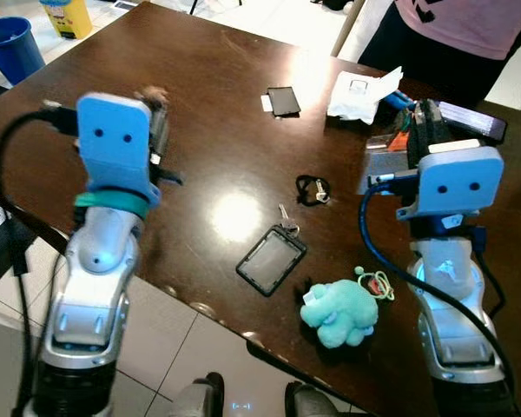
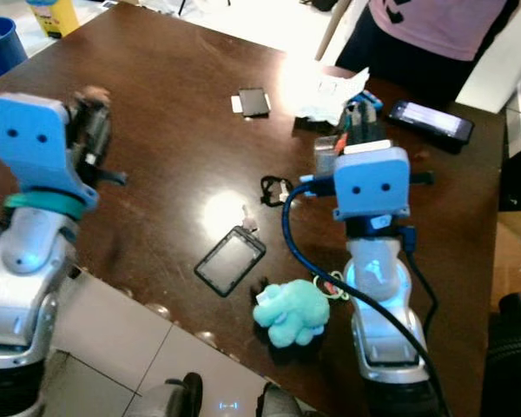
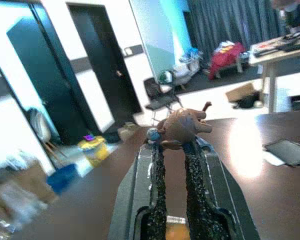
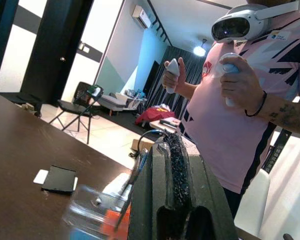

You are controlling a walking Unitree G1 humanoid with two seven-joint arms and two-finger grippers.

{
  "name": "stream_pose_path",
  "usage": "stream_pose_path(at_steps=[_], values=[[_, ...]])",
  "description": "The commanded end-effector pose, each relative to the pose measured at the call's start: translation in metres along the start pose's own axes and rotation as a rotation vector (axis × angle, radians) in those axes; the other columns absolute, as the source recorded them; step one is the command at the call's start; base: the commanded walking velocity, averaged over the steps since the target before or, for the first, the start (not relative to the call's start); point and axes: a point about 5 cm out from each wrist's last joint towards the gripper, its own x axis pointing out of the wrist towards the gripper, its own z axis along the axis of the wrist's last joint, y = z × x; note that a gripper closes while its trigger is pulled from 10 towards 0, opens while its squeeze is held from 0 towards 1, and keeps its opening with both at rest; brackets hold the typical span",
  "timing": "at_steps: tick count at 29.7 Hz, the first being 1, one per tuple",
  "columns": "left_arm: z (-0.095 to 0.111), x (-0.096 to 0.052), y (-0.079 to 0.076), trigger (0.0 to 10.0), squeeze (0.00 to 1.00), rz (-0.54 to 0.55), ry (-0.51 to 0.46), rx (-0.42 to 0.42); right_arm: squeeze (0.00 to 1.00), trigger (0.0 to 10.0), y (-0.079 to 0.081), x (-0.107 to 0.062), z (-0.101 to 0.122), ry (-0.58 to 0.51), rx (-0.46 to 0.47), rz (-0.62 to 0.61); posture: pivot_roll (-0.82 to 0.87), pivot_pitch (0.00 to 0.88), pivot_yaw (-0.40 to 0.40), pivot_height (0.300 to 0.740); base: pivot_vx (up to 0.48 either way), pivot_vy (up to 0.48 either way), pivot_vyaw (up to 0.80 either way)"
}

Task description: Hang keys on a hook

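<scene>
The keys (image 1: 287, 226) lie flat mid-table beside a clear card holder (image 1: 271, 259), between my arms, nearer the right gripper (image 4: 176, 145), fingers pressed together on the wires of a clear plastic packet. My left gripper (image 3: 176, 145) pinches a small brown object (image 3: 185, 127), raised well off.

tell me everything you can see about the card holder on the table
The card holder is a flat rectangular sleeve with a dark frame and a clear, slightly glossy window, seemingly plastic. It lies flat on the dark brown table, turned at an angle, near the front edge. A small silver key sits at its upper corner, apparently attached. The teal plush toy lies just to its right, apart from it. Neither end effector touches it.
</scene>
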Motion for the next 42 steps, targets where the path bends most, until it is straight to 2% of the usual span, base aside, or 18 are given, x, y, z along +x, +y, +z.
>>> stream_pose_path(at_steps=[1, 7, 8, 10, 18, 22, 27, 42], values=[[0.002, -0.001, -0.003, 10.0, 0.00, 0.008, -0.014, 0.054, 0.00, 10.0, 0.003, -0.003, -0.002, 0.011, 0.003, 0.012, 0.00, 0.107, 0.099, 0.740, 0.000, 0.000, 0.00], [-0.004, -0.001, -0.004, 10.0, 0.00, 0.000, 0.029, 0.014, 0.00, 10.0, 0.004, -0.004, -0.002, 0.016, 0.006, 0.015, 0.00, 0.114, 0.100, 0.740, 0.000, 0.000, 0.00], [-0.011, -0.002, -0.006, 10.0, 0.00, -0.004, 0.070, -0.035, 0.00, 10.0, 0.005, -0.004, -0.003, 0.016, 0.009, 0.017, 0.00, 0.117, 0.100, 0.740, 0.000, 0.000, 0.00], [-0.014, -0.003, -0.007, 10.0, 0.00, -0.008, 0.099, -0.065, 0.00, 10.0, 0.006, -0.004, -0.003, 0.017, 0.011, 0.019, 0.01, 0.118, 0.099, 0.740, 0.000, 0.000, 0.00], [-0.014, -0.003, -0.007, 10.0, 0.00, -0.008, 0.099, -0.065, 0.00, 10.0, 0.006, -0.004, -0.003, 0.017, 0.011, 0.019, 0.01, 0.118, 0.099, 0.740, 0.000, 0.000, 0.00], [-0.027, -0.005, -0.006, 10.0, 0.00, -0.005, 0.177, -0.081, 0.00, 10.0, 0.011, -0.007, -0.004, 0.035, 0.039, 0.027, 0.01, 0.123, 0.100, 0.740, 0.000, 0.000, 0.00], [-0.028, -0.006, -0.006, 10.0, 0.00, -0.003, 0.179, -0.075, 0.00, 10.0, 0.013, -0.007, -0.005, 0.040, 0.045, 0.030, 0.01, 0.124, 0.103, 0.740, 0.000, 0.000, 0.00], [-0.028, -0.005, -0.005, 10.0, 0.00, 0.002, 0.184, -0.073, 0.00, 10.0, 0.016, -0.008, -0.004, 0.033, 0.043, 0.033, 0.02, 0.122, 0.104, 0.740, -0.304, 0.000, 0.00]])
